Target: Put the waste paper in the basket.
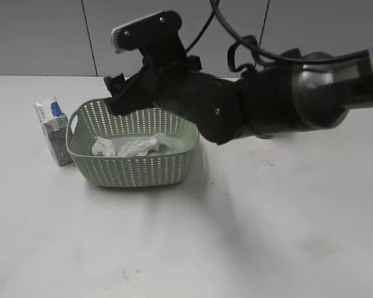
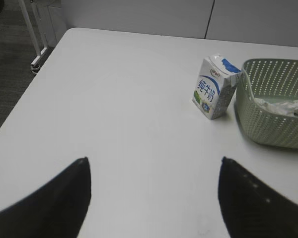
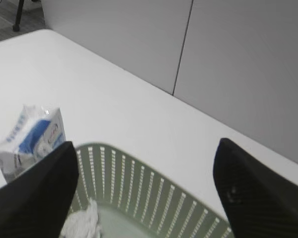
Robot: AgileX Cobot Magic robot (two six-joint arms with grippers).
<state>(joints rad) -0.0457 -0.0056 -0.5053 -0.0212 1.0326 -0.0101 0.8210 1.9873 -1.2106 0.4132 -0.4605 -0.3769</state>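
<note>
The crumpled white waste paper (image 1: 132, 146) lies inside the pale green perforated basket (image 1: 137, 171) at the left of the table. It also shows in the left wrist view (image 2: 288, 106) and the right wrist view (image 3: 84, 225). My right gripper (image 1: 115, 93) reaches across above the basket's far rim (image 3: 154, 183); its jaws (image 3: 146, 148) are open and empty. My left gripper (image 2: 154, 163) is open and empty over bare table, to the left of the basket (image 2: 268, 129); it is out of the exterior view.
A blue and white milk carton (image 1: 53, 131) stands against the basket's left side, also in the left wrist view (image 2: 213, 87) and the right wrist view (image 3: 32, 139). The white table (image 1: 267, 223) ends at a grey panelled wall (image 1: 43, 37).
</note>
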